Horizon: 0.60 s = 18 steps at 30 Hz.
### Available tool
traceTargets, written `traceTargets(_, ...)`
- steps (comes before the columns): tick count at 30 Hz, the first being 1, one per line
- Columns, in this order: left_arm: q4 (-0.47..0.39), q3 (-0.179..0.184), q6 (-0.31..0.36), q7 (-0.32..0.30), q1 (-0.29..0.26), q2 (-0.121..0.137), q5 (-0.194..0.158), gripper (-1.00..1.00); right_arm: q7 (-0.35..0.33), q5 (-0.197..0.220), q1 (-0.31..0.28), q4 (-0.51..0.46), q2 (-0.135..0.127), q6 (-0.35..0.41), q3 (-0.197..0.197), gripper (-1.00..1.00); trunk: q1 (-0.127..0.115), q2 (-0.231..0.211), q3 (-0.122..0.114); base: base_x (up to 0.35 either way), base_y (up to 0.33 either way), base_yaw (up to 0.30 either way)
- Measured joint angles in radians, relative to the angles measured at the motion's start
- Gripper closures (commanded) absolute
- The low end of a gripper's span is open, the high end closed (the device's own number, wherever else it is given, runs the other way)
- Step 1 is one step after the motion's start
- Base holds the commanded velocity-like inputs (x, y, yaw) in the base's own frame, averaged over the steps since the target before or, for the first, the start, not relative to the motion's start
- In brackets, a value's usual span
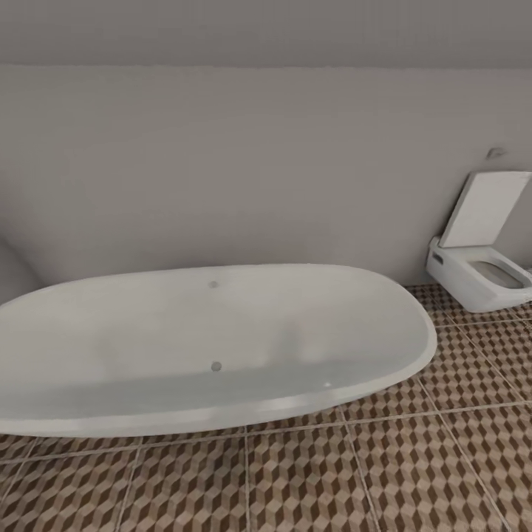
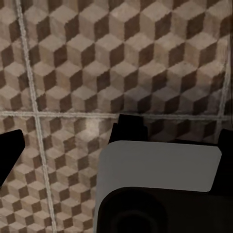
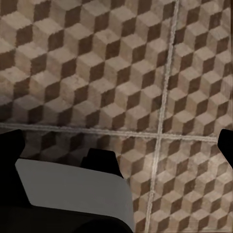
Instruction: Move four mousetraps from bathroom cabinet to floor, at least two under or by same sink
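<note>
Bathtub (image 1: 214, 347) cut off at the 9 o'clock edge of the head view, its left end out of sight; toilet (image 1: 484, 277) clipped at 3 o'clock, far side of bowl and raised lid lost. Small fitting (image 1: 496, 153) on the wall above the lid too blurred to identify. Dark fingertips (image 2: 8, 150) of left gripper and fingertips (image 3: 9, 145) of right gripper sliced by frame edges, spread unreadable

I can read no text, label, brand, number or sign anywhere: the bathtub (image 1: 214, 347), the toilet (image 1: 484, 277), the grey wall (image 1: 258, 162) and the cube-patterned bathroom floor (image 1: 414, 473) are all unmarked.
</note>
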State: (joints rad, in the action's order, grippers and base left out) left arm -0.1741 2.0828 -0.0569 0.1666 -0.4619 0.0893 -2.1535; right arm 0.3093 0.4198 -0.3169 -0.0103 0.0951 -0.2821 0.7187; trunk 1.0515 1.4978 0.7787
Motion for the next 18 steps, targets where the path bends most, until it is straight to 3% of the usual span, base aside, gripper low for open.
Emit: traceTargets(18, 0.0, 0.0, 0.0, 0.0, 0.0, 0.0, 0.0, -1.0, 0.0, 0.002, 0.0, 0.0, -0.005, -0.002, -0.001, -1.0, 0.0, 0.0, -0.014, 0.0, 0.0, -0.267)
